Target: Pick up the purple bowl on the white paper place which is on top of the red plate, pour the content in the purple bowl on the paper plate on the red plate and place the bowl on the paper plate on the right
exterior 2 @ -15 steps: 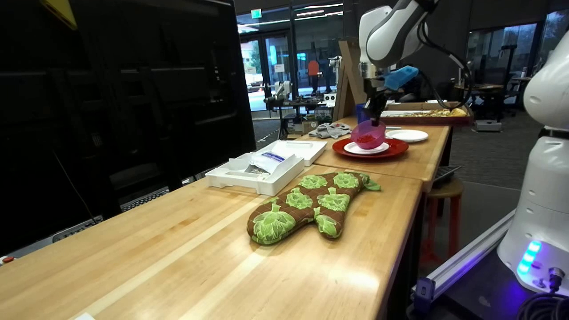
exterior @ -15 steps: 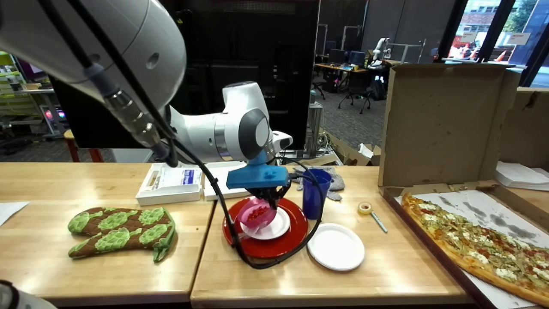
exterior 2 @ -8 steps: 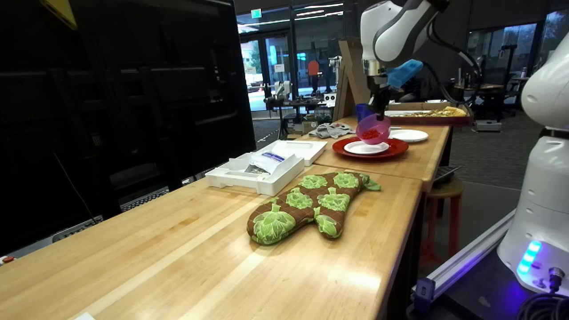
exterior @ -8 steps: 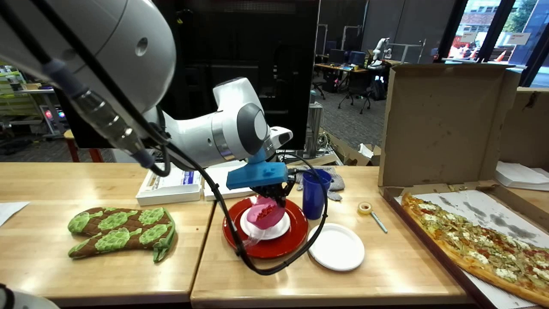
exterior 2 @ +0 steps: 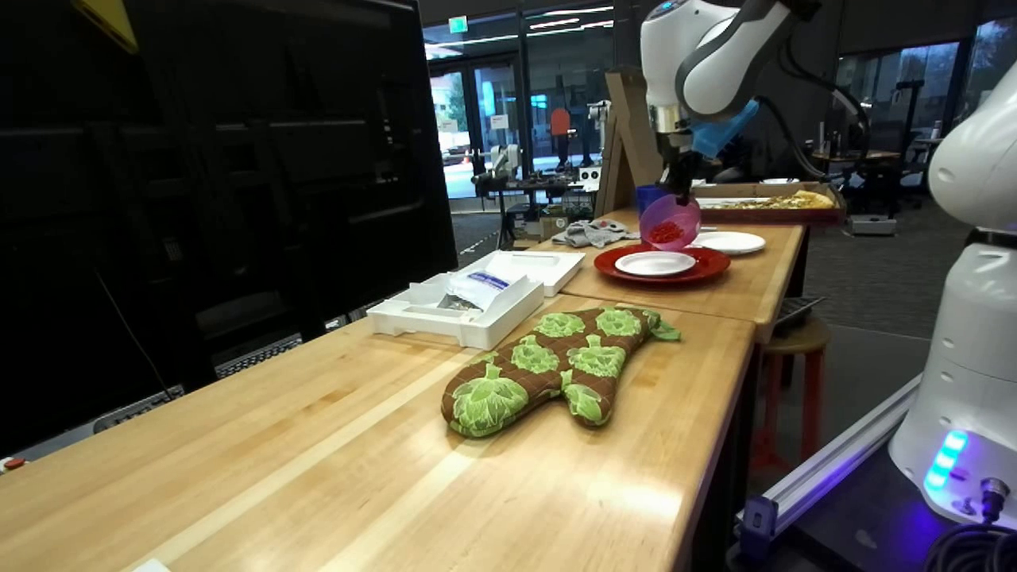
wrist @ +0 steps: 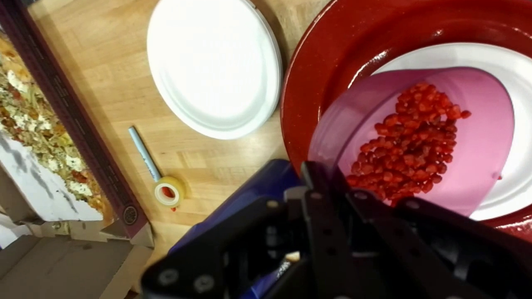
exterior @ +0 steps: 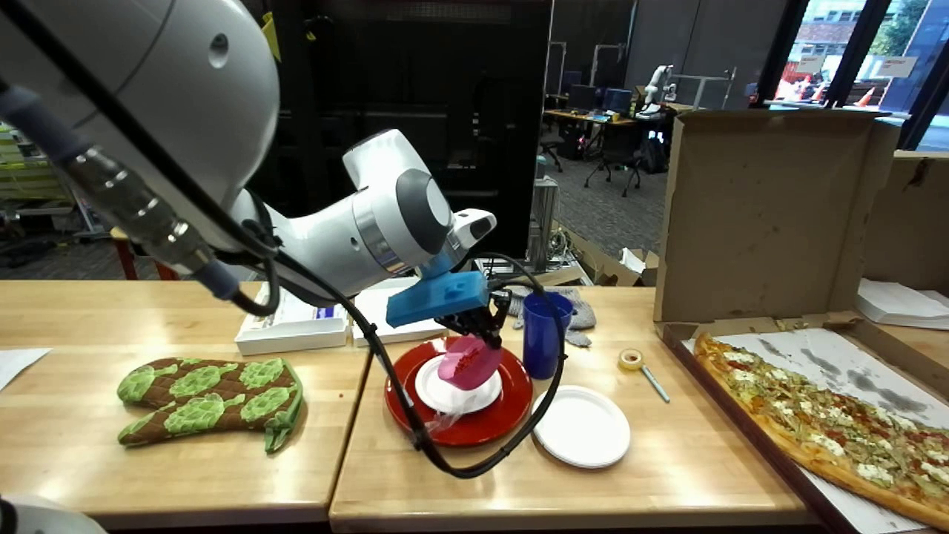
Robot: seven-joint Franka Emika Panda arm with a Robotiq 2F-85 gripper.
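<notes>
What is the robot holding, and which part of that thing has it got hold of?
The tool holds the purple bowl, pinched at one side of its rim.

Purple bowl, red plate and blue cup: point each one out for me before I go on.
Purple bowl (wrist: 480, 139), wrist view: on its bare inner wall.
Red plate (wrist: 302, 104), wrist view: on its bare rim.
Blue cup (exterior: 539, 345), in an exterior view: on its outer side.

Your bowl (wrist: 476, 139) is translucent plastic, your red plate (wrist: 305, 95) glossy (it gleams), the tabletop (exterior 2: 318, 445) polished wood, the mitt (exterior 2: 548, 361) quilted cloth, the half-hidden grey fabric (exterior: 583, 313) perhaps knitted.
</notes>
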